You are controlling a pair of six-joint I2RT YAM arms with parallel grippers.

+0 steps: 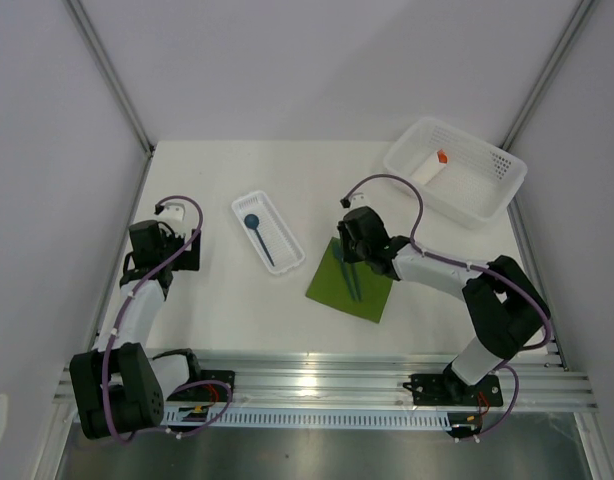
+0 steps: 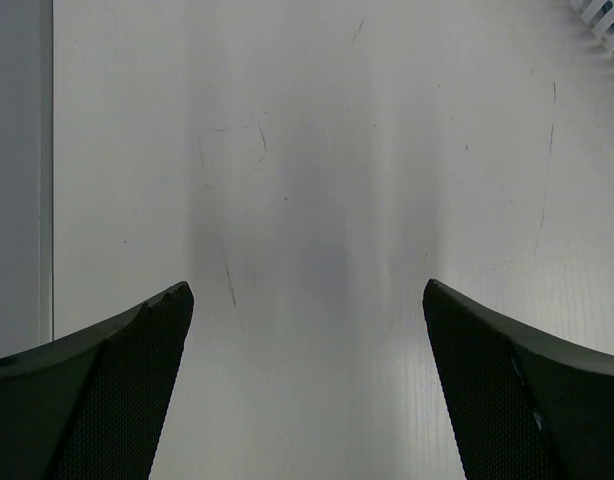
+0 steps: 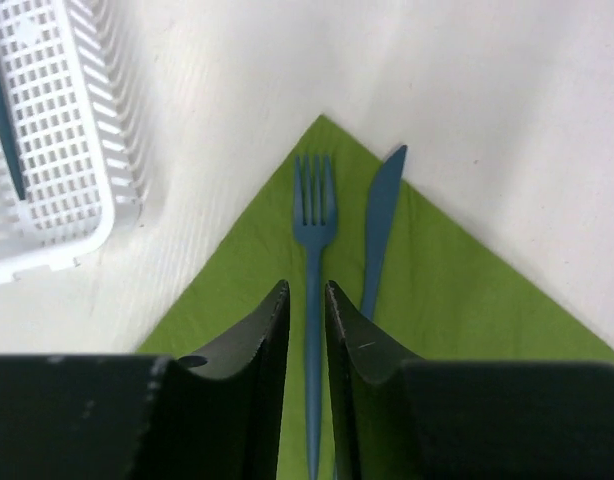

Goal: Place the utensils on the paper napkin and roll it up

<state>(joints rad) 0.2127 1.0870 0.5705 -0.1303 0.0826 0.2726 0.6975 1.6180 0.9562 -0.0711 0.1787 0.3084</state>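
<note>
The olive-green paper napkin (image 3: 467, 290) lies flat on the table, one corner pointing away from me. A blue fork (image 3: 314, 200) and a blue knife (image 3: 384, 200) lie side by side on it. My right gripper (image 3: 307, 290) hovers over the fork's handle, its jaws open a little, with a narrow gap on each side of the handle. From above, the napkin (image 1: 365, 298) sits under the right gripper (image 1: 347, 262). The blue spoon (image 1: 253, 224) rests in the narrow white tray (image 1: 287, 262). My left gripper (image 2: 307, 295) stands wide open over bare table.
A white slotted basket (image 1: 487, 205) at the back right holds a white piece with an orange tip (image 1: 434, 165). The narrow tray (image 3: 57, 130) lies just left of the napkin. A corner of the tray (image 2: 602, 20) shows at the upper right of the left wrist view.
</note>
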